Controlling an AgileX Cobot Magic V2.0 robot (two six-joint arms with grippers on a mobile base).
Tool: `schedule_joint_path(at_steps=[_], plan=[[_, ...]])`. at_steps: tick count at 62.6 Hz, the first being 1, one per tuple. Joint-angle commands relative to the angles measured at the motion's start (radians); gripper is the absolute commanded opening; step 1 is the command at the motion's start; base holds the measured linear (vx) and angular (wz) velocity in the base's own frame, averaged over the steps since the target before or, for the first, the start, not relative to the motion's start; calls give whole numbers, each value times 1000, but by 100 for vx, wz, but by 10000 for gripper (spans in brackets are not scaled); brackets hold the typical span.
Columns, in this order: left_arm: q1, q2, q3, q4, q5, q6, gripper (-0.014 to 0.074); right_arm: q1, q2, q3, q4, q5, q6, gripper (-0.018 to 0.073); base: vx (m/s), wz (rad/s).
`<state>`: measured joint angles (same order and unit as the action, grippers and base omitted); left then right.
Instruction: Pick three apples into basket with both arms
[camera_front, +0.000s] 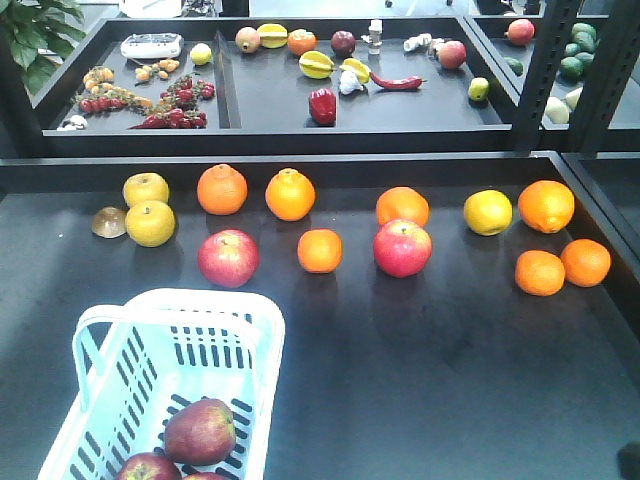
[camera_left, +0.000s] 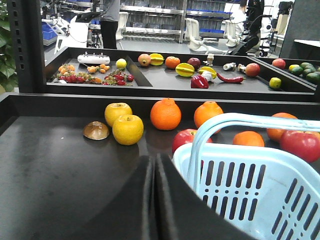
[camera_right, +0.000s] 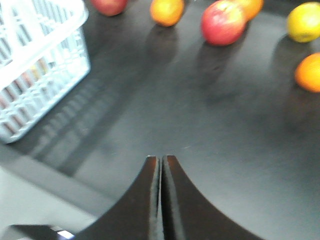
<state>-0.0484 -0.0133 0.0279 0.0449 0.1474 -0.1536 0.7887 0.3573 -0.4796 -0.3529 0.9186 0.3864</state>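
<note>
Apples (camera_front: 200, 431) lie in the basket (camera_front: 255, 345), just right of the left claw (camera_left: 154, 165), pressed together and empty. Right claw (camera_right: 161, 165), also pressed together, hovers over bare bench (camera_right: 210, 115), basket to its left.

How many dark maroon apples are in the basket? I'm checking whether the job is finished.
3. One apple lies whole in the basket; a second apple and a third apple are cut off by the picture's bottom edge. More may be hidden below.
</note>
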Motion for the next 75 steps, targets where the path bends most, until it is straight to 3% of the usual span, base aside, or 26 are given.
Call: schedule_joint_path(at_steps=[1, 10, 16, 29, 42, 51, 64, 75], plan=[[0, -13, -25, 1, -82, -1, -6, -5, 18, -23, 46, -97, -6, -5, 0, 0], [0, -13, -25, 1, -82, -1, -6, -9, 18, 43, 44, -265, -26, -5, 0, 0], [0, -13, -25, 1, -82, -1, -6, -60, 18, 124, 67, -348, -35, -5, 0, 0], [0, -13, -25, 1, -82, -1, -6, -299, -16, 247, 215, -507, -35, -5, 0, 0], [0, -13, -25, 1, -82, -1, -6, -520, -177, 407, 239, -766, -35, -5, 0, 0], [0, -13, -25, 1, -82, -1, -6, -624, -300, 524, 242, -880, -35, -5, 0, 0], [0, -12, -25, 1, -82, -1, -6, -753, -382, 522, 169, -854, -36, -5, 0, 0], [0, -12, -25, 1, -82, -1, -6, -784, -382, 522, 115, -854, -36, -5, 0, 0]])
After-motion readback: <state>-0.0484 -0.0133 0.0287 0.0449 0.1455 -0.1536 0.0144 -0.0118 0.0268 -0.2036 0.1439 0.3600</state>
